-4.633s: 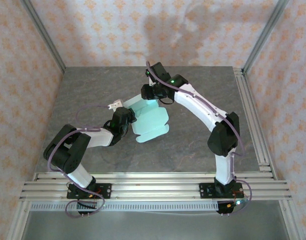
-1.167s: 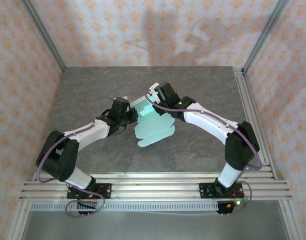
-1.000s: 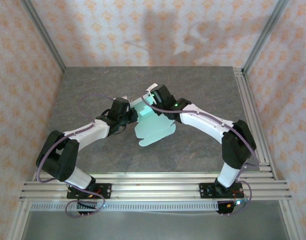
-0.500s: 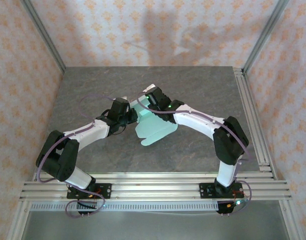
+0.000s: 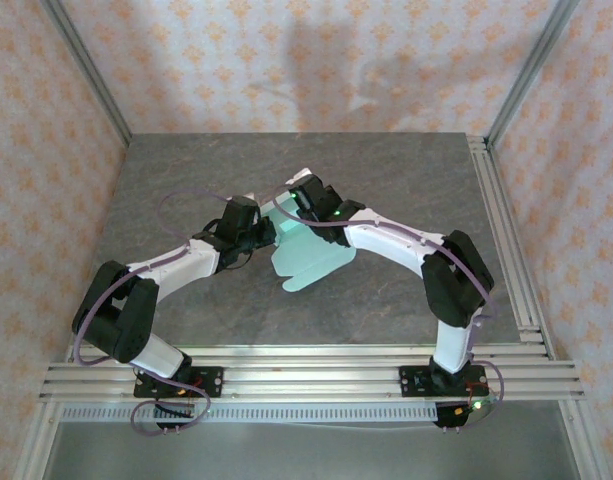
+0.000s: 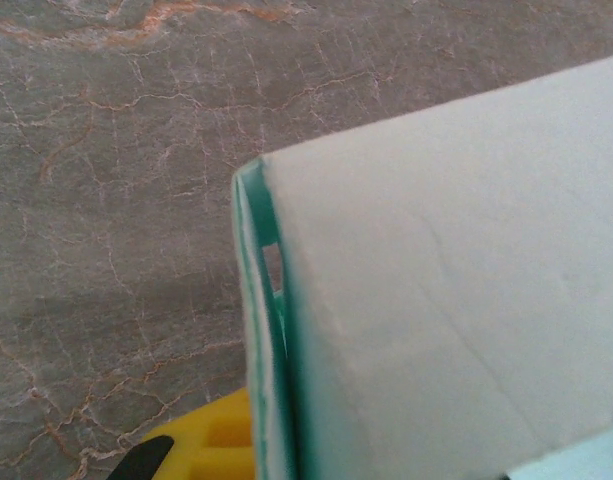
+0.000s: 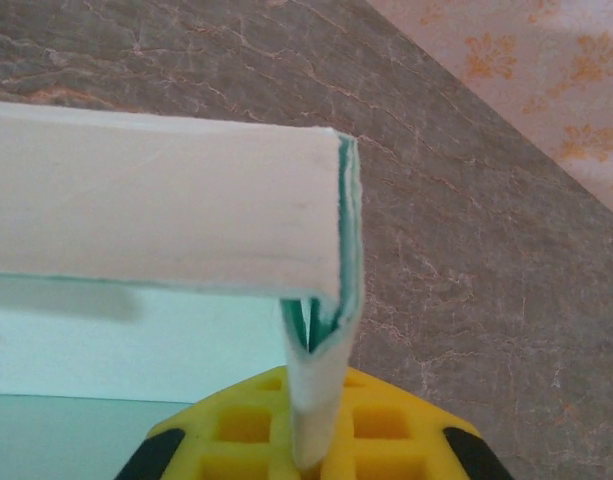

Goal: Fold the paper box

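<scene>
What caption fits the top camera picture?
Left claw and right claw pinch a half-folded green paper box over a grey table.

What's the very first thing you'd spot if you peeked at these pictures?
The mint-green paper box jumps out first, lying half folded in the middle of the grey table with its rounded flaps spread toward the near side. Two robot arms bend in from either side, and the left hand and right hand are both shut on its far end.
</scene>
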You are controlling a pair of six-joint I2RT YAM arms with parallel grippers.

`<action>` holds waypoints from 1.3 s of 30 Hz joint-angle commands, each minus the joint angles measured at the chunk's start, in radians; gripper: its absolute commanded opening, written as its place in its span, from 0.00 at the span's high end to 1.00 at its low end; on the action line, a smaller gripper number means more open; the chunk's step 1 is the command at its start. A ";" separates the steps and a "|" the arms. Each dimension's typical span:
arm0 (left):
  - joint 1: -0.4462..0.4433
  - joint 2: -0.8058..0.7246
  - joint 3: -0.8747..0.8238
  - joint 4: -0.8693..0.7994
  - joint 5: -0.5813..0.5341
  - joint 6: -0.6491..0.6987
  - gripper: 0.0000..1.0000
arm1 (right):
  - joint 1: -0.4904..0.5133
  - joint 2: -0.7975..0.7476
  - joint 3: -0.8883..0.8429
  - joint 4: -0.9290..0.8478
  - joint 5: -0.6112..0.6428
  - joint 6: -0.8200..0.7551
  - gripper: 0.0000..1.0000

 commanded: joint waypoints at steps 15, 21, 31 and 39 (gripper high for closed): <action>-0.017 -0.060 0.017 0.081 0.062 0.010 1.00 | 0.072 0.102 -0.050 0.175 0.340 -0.123 1.00; -0.019 -0.062 0.017 0.078 0.064 0.009 1.00 | 0.073 0.141 -0.014 0.170 0.351 -0.076 1.00; -0.018 -0.065 0.012 -0.006 -0.025 0.024 1.00 | 0.044 0.002 0.014 0.051 -0.099 0.027 0.78; -0.014 -0.050 0.026 -0.063 -0.063 0.024 1.00 | -0.043 -0.198 -0.144 0.090 -0.422 -0.005 0.39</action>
